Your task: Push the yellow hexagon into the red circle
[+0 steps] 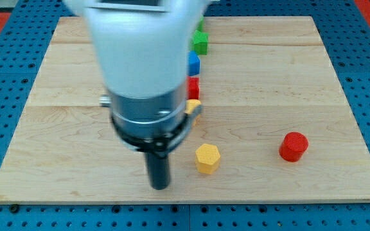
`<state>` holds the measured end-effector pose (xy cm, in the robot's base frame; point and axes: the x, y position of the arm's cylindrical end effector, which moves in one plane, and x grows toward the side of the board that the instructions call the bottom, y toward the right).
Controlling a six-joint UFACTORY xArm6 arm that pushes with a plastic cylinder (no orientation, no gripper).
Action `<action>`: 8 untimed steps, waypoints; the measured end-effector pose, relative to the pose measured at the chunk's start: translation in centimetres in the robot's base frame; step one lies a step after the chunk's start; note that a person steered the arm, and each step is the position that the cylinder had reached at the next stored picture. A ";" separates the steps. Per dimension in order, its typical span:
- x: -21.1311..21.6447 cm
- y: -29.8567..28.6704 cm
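My tip point(160, 187): a bare rod with no jaws to spread or pinch, resting on the wooden board point(313, 83), near the view's bottom. Yellow hexagon point(207, 158): just right of tip, apart. Red circle point(293, 146): further right, well apart. Green block point(200, 42), blue block point(194, 64), red block point(194, 86) and yellow block point(193, 106): column beside arm, shapes unclear, partly hidden.

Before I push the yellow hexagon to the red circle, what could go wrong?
1. My tip sits left of and slightly below the yellow hexagon; an off-centre push may send it away from the red circle.
2. The arm hides blocks behind it; the yellow block there might be bumped.
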<state>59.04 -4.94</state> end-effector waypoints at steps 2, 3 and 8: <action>-2.1 16.2; -2.2 10.1; -6.5 13.9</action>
<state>52.55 8.99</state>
